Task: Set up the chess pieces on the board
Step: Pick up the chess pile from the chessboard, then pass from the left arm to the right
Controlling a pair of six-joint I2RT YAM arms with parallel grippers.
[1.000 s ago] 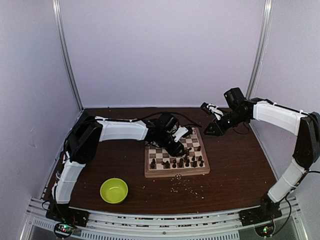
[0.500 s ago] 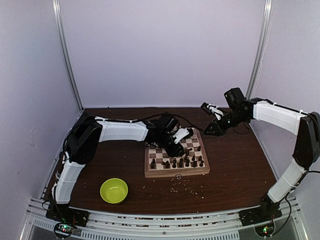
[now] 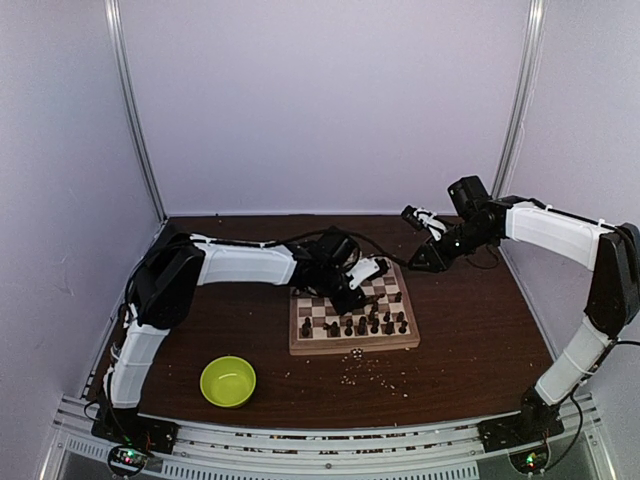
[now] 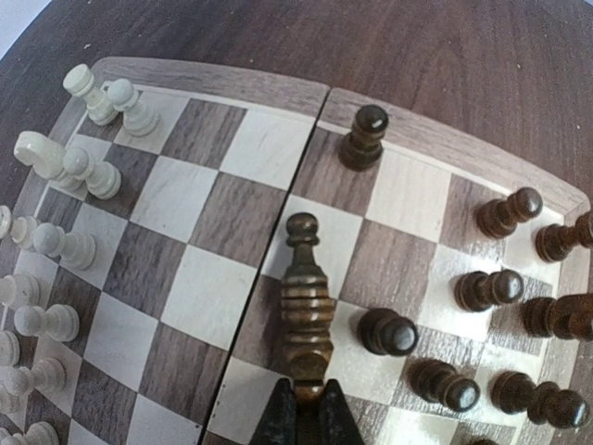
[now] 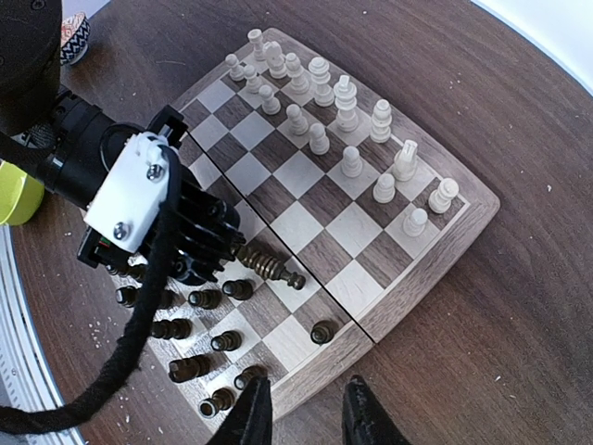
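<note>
My L gripper [image 4: 304, 419] is clamped on the base of a tall dark piece [image 4: 306, 297], which lies level along the board [image 4: 222, 82] centre seam. In L wrist view, pale pieces [image 4: 74, 167] are at 9 o'clock and dark ones [image 4: 491, 287] at 4 o'clock. My R gripper [image 5: 304, 415] hangs off the board's edge, jaws parted, holding nothing.

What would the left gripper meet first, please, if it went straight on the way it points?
Probably bare board: the left gripper, shut on the dark piece, looks set to pass just left of the lone pawn, though depth is unclear.
</note>
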